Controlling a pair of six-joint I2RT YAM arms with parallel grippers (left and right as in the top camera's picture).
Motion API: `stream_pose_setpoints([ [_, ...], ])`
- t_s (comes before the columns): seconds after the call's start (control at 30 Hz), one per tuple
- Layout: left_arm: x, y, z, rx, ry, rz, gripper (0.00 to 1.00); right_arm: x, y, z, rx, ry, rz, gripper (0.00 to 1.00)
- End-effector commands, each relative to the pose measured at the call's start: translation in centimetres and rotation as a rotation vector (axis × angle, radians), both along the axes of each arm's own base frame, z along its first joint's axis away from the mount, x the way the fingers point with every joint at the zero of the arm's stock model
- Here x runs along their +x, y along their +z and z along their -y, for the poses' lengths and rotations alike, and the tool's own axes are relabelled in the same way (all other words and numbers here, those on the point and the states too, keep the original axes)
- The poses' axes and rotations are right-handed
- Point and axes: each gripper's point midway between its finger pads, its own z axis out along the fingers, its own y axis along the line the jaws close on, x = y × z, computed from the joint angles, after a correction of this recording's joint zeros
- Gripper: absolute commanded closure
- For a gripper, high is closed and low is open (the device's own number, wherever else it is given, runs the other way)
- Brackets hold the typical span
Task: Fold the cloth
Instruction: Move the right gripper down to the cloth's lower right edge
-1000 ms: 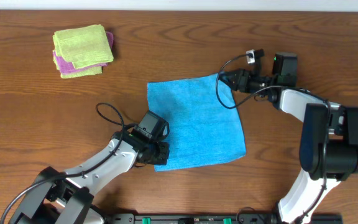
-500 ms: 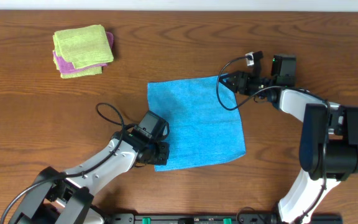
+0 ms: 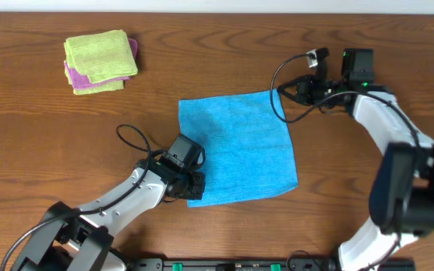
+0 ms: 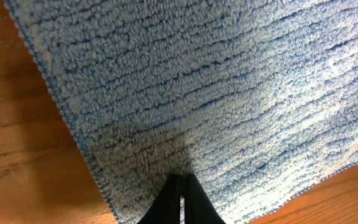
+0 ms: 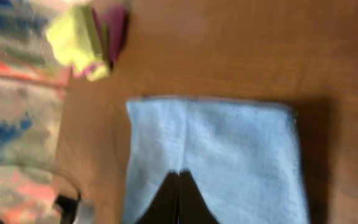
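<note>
Counter with blue cloth flat at centre. Left end effector, unmoved, clenched on its 7 o'clock corner. Right end effector, closed and empty near the 1 o'clock corner, has risen above the cloth.

We take this for a robotics lab bench: a left arm and a right arm, cables exposed, stand at a wood-grain worktop. Beyond its edge we see patterned carpet.
</note>
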Motion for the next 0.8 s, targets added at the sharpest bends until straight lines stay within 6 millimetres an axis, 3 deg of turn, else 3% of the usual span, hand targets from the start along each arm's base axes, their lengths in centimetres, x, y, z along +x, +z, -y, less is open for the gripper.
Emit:
stream_pose_setpoints([
  [0.0,-1.6,-1.5,-1.0,0.044,-0.013,-0.050,0.94,-1.0,3.0,1.4,-0.232,0.009,0.111,0.98],
  [0.17,-1.4,-1.5,-0.9,0.039,-0.013,-0.043,0.94,-6.2,4.4,2.8,-0.606,0.001,0.079,0.98],
  [0.3,-1.3,-1.3,-0.7,0.029,-0.016,-0.041,0.94,-10.4,5.0,1.4,-0.653,0.028,0.083,0.99],
  [0.53,-1.4,-1.2,-0.4,0.013,-0.034,-0.044,0.94,-17.1,-1.0,3.2,-0.685,-0.051,-0.012,0.98],
  [0.77,-1.3,-1.1,-0.3,0.012,-0.043,-0.038,0.94,-20.3,-5.6,2.4,-0.611,-0.022,-0.098,0.98],
])
